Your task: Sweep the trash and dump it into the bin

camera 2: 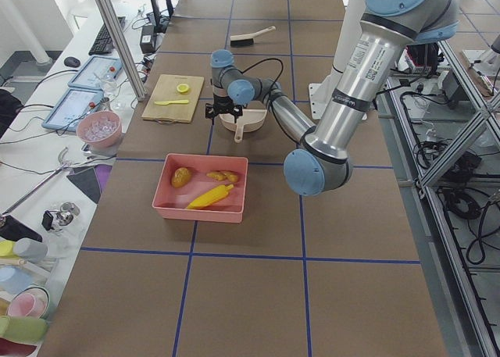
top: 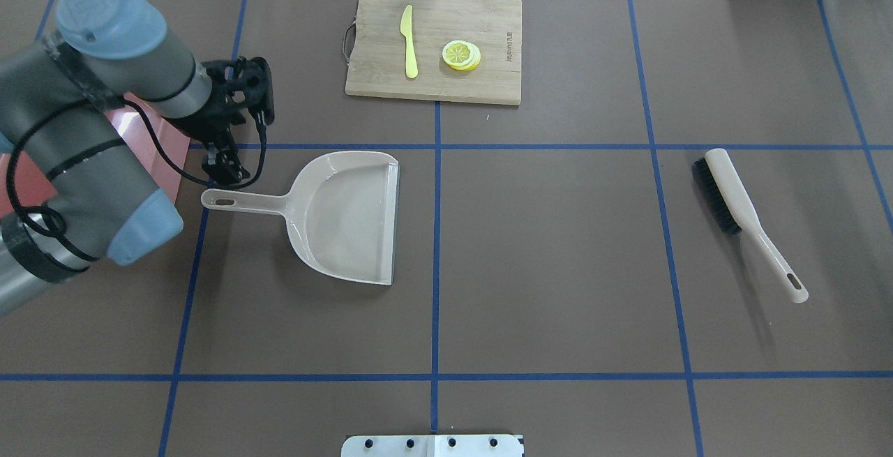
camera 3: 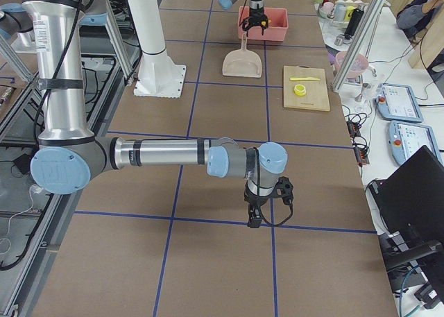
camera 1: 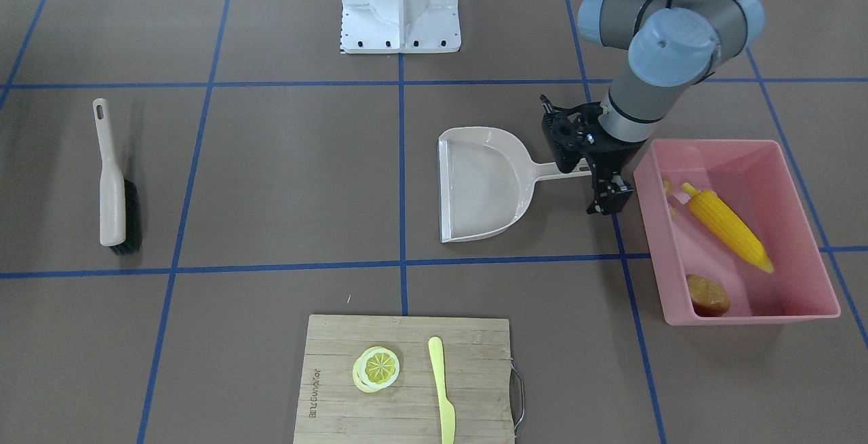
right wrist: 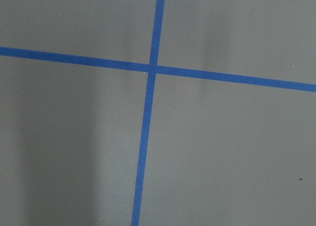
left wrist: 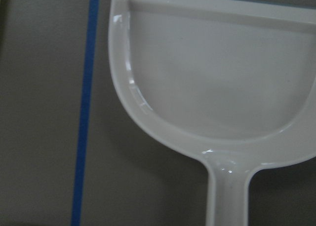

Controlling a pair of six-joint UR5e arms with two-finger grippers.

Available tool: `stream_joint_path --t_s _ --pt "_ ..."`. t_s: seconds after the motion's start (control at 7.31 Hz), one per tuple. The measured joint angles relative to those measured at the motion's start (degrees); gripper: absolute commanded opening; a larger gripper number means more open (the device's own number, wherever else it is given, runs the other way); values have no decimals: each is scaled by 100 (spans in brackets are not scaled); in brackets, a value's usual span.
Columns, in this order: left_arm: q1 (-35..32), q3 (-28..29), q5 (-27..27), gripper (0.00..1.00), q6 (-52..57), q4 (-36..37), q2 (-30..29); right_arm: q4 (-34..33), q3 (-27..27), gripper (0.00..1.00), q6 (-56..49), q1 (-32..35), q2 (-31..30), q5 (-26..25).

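Observation:
The pink bin stands at the robot's left end of the table. In it lie the yellow corn cob, the brown potato and the tan ginger root, which the bin wall partly hides in the front-facing view. My left gripper hangs open and empty just above the handle end of the beige dustpan, between the dustpan and the bin. The dustpan lies flat and empty on the table, and it fills the left wrist view. My right gripper hovers over bare table; it is open.
A beige brush with black bristles lies at the robot's right side. A wooden cutting board at the far edge holds a lemon slice and a yellow knife. The robot's white base stands mid-table at its own edge.

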Motion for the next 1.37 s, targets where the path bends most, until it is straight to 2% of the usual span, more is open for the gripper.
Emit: stream_joint_path --t_s 0.68,0.96,1.37 --pt "-1566 -91 65 98 -3255 314 -30 2 -14 100 0 0 0 3" --pt "-2233 -80 50 98 -3755 1101 160 2 -11 100 0 0 5 3" --pt "-2713 -250 -33 98 -3783 1408 1035 2 -16 100 0 0 11 3"
